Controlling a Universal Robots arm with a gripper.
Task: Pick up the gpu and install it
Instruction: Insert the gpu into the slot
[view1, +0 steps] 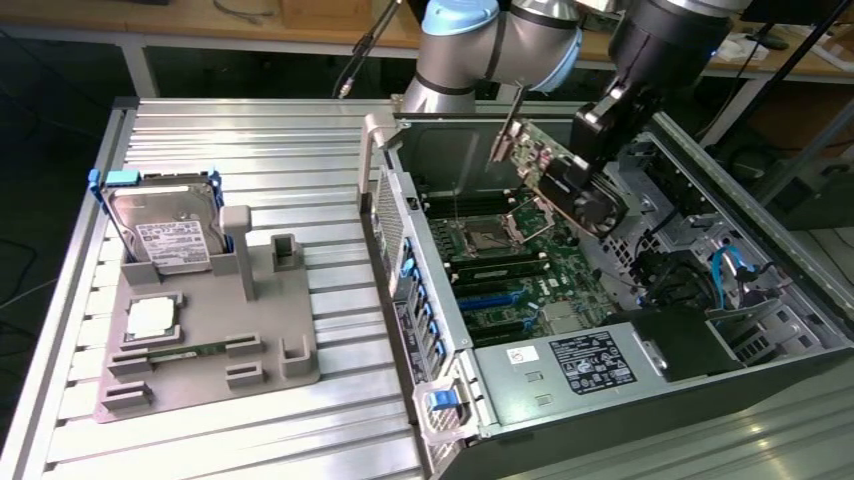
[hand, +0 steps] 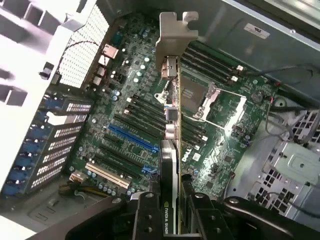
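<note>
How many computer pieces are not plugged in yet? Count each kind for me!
hard drive: 1
silver square chip: 1
memory stick: 1
gpu, held in the gripper: 1
Total: 4

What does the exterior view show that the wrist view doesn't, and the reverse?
Exterior view: the arm, a hard drive standing in a grey holder outside the case, and the power supply.
Wrist view: the white slot on the motherboard, with the card seen edge-on, its bracket at the end away from the pincer.
Both: the pincer shut on the gpu, held above the board, and the CPU socket.
</note>
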